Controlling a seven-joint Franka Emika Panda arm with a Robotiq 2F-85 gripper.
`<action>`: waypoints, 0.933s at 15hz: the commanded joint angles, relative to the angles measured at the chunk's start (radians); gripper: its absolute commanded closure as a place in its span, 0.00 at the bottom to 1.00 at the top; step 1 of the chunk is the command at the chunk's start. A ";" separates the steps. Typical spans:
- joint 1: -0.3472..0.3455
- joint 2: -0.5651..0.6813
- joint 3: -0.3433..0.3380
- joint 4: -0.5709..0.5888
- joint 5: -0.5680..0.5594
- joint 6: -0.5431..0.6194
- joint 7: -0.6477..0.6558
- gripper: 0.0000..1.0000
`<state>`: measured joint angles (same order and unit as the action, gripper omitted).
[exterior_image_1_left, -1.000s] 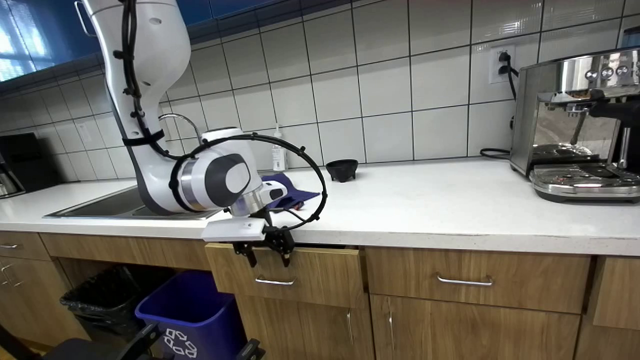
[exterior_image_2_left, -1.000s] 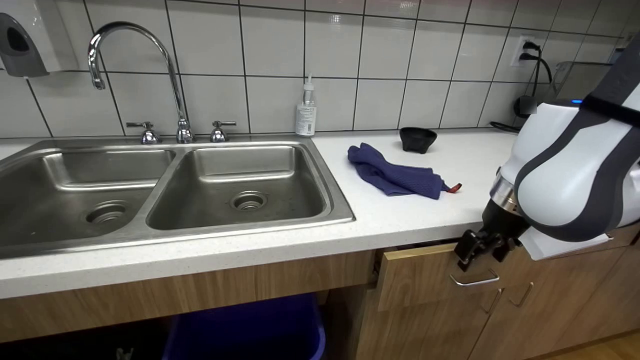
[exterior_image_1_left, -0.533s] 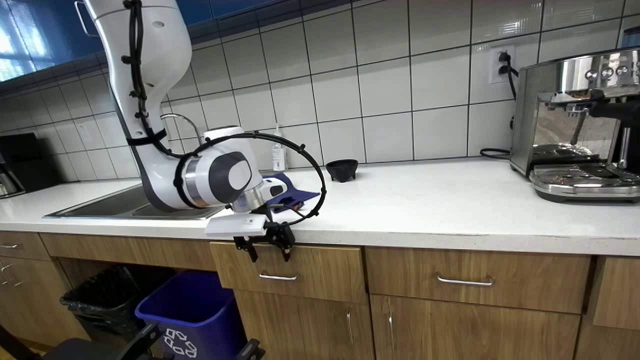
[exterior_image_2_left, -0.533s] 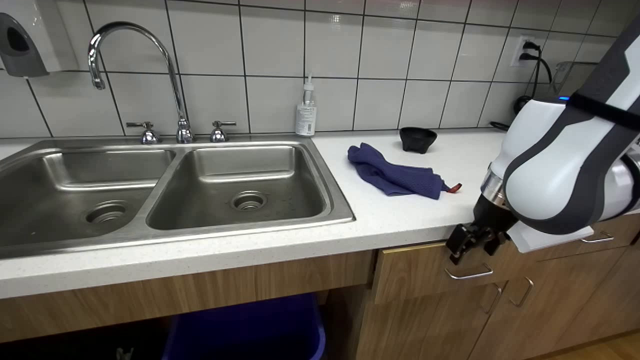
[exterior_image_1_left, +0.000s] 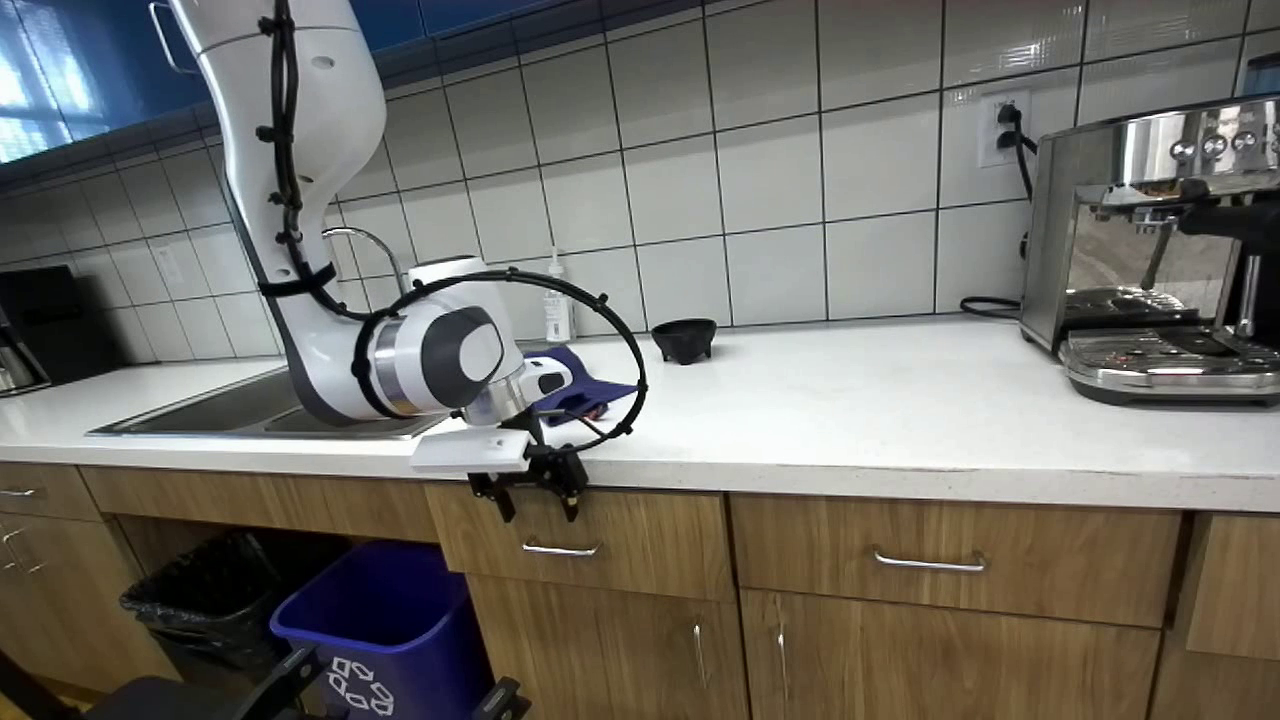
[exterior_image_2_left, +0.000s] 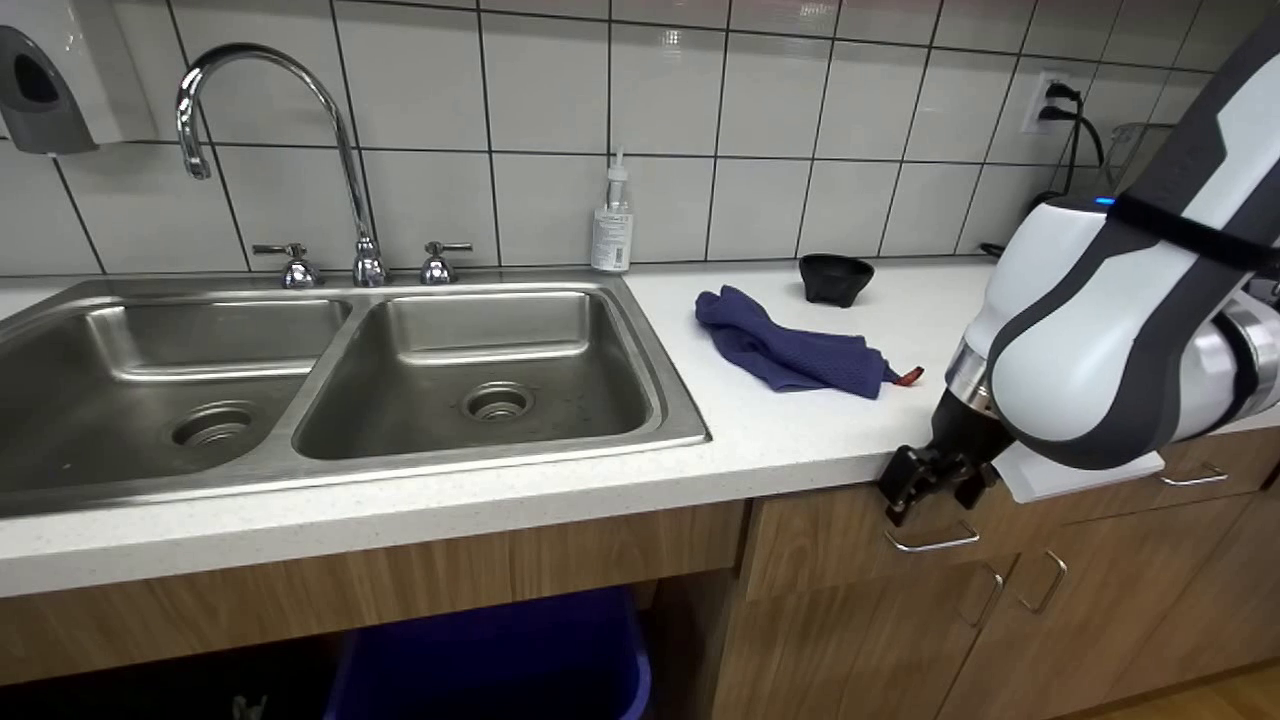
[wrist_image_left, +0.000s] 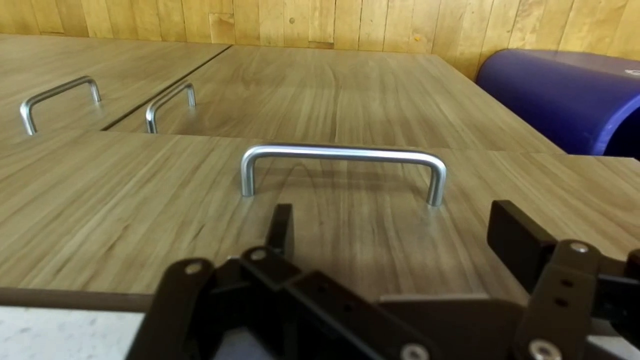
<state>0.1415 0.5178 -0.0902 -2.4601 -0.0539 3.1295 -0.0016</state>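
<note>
tiled wall (exterior_image_1_left: 770, 180), white counter (exterior_image_1_left: 880, 400), drawer (exterior_image_1_left: 635, 535) beneath

Black two-fingered metal gripper (wrist_image_left: 392, 220): cut off, wrist view's lower edge | brown wood-grain drawer front (wrist_image_left: 340, 222): partly hidden by the gripper, wrist view | navy fabric cloth (exterior_image_1_left: 598, 392): partly behind white-and-grey jointed arm (exterior_image_1_left: 325, 365) in an exterior view | clear plastic pump bottle (exterior_image_2_left: 612, 238): print too small to read

Pincer (wrist_image_left: 393, 214) black; drawer front (wrist_image_left: 125, 200) brown, wood-grained; handle (wrist_image_left: 345, 152) silver; cloth (exterior_image_2_left: 790, 345) navy.
</note>
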 joint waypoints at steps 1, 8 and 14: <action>0.012 0.008 0.005 0.053 0.002 -0.013 0.011 0.00; -0.097 -0.081 0.111 -0.020 0.008 -0.076 -0.030 0.00; -0.198 -0.176 0.212 -0.087 0.029 -0.081 -0.045 0.00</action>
<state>0.0059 0.4296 0.0624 -2.4930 -0.0518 3.0845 -0.0074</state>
